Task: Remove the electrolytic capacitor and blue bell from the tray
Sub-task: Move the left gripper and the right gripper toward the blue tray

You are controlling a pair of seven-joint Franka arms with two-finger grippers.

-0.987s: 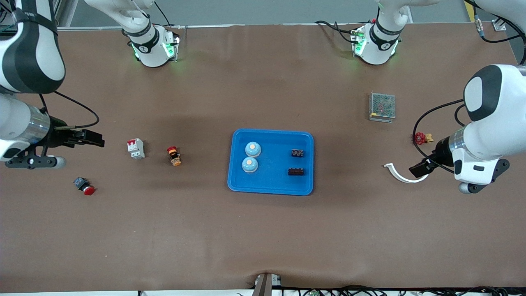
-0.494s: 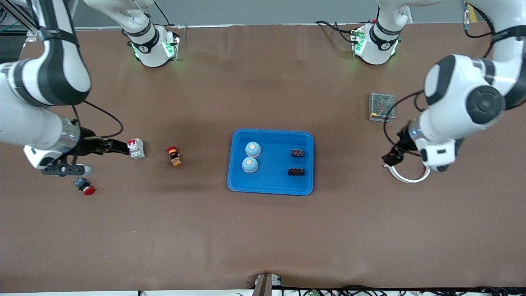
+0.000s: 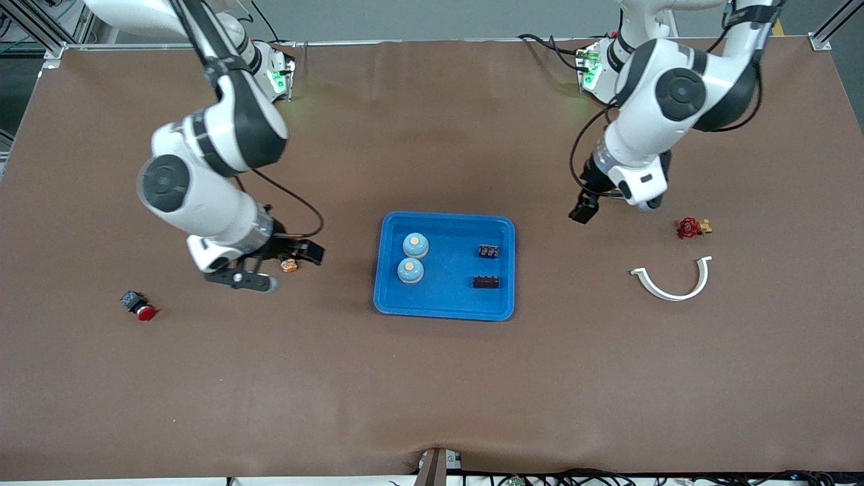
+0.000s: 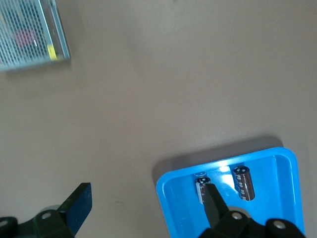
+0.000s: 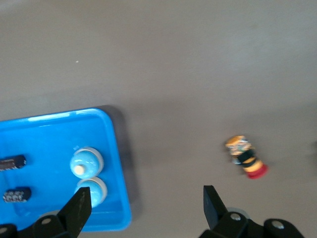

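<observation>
While both open, empty hands hover over the brown tabletop (image 3: 432,378), the bright blue tray (image 3: 503,266) between the right hand (image 3: 307,251) and left hand (image 3: 582,212) holds two blue bells (image 3: 413,256) and two dark capacitors (image 3: 487,266), no writing legible.

The tray (image 3: 445,307) is bright blue; in it sit two paler blue bells (image 3: 415,245) with peach-orange tops, and two dark, near-black capacitors (image 3: 489,252). Off toward the left arm's end — a white curved piece (image 3: 671,285) and a red valve (image 3: 688,227). The table (image 3: 432,391) is plain brown.
</observation>
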